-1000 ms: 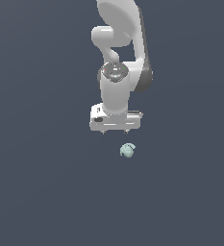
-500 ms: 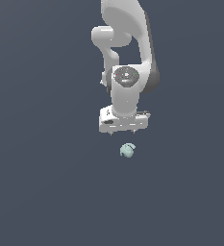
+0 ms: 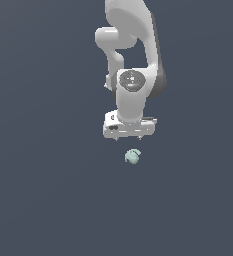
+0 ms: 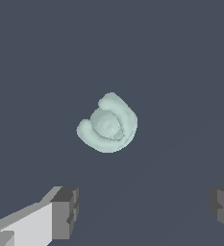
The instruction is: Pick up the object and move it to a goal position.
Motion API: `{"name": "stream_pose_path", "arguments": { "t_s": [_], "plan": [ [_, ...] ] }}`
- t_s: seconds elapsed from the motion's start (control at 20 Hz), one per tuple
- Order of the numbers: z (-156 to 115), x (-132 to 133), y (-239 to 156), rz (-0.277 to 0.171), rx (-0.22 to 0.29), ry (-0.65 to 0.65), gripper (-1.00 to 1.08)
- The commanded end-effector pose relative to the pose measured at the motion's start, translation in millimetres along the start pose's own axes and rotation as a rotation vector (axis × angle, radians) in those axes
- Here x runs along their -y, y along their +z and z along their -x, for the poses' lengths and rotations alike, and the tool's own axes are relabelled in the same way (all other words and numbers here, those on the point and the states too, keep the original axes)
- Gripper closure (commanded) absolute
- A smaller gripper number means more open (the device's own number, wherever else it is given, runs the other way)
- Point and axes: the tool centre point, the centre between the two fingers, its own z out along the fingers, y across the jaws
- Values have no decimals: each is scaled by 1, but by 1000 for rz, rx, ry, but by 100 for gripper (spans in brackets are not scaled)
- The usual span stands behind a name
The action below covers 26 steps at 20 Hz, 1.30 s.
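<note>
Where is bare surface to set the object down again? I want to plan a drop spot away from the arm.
Nearly everything is bare: the dark surface on the exterior view's left and right of the mint-green object and in front of it shows nothing. The only crowded patch is just behind it, under the open gripper.

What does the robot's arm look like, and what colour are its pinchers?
The arm is smooth, white and chunky, with rounded joints and a grey round cap on one. Its gripper is a wide white bar. The fingers are white with dark grey blocky tips.
</note>
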Motion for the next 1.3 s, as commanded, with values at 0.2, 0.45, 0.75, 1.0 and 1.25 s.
{"name": "stream_pose_path", "arguments": {
  "t_s": [0.2,0.45,0.75,1.0,1.25],
  "plan": [
    [-5,3,5,2,-3,86,-92],
    [-11,6,11,5,-8,191,-92],
    [-19,10,19,10,-16,343,-92],
    [-25,14,27,15,-25,469,-92],
    [-31,17,33,19,-34,582,-92]
  ]
}}
